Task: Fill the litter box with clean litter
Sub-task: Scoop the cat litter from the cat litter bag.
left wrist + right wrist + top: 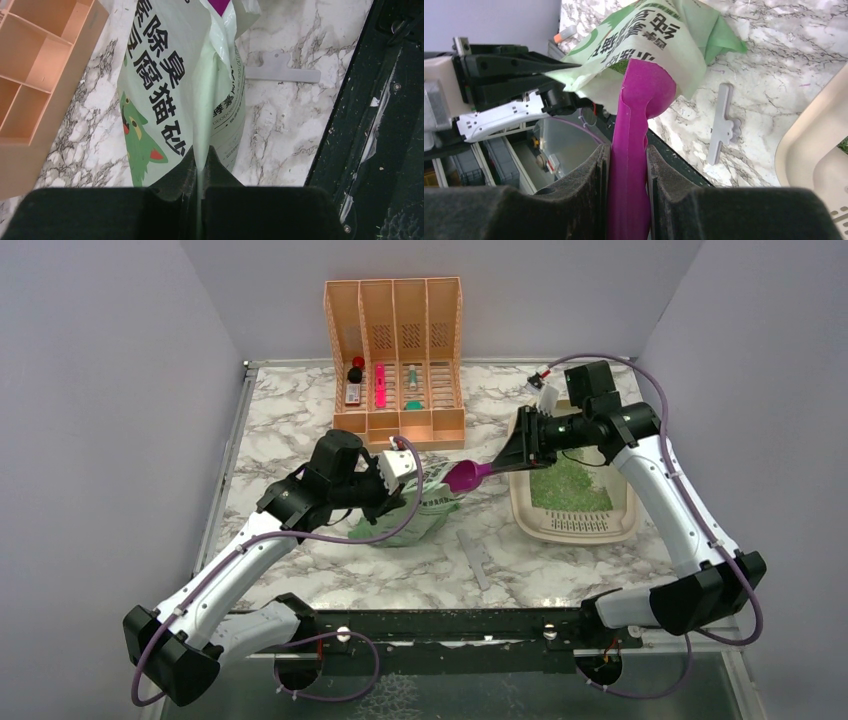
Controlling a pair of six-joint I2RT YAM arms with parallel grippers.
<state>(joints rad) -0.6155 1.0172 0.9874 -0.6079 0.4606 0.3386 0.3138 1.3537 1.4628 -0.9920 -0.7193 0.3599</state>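
Top external view: right end effector is clamped on the purple scoop, bowl pointing left at the mouth of the bag the left end effector pinches, with the litter box, partly covered in litter, just to its right on the tabletop.

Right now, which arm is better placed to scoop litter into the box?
Right. The right gripper is shut on the magenta scoop, its bowl at the bag's mouth, and the litter box lies beside that arm. The left gripper is shut on the bag's edge, so it's occupied.
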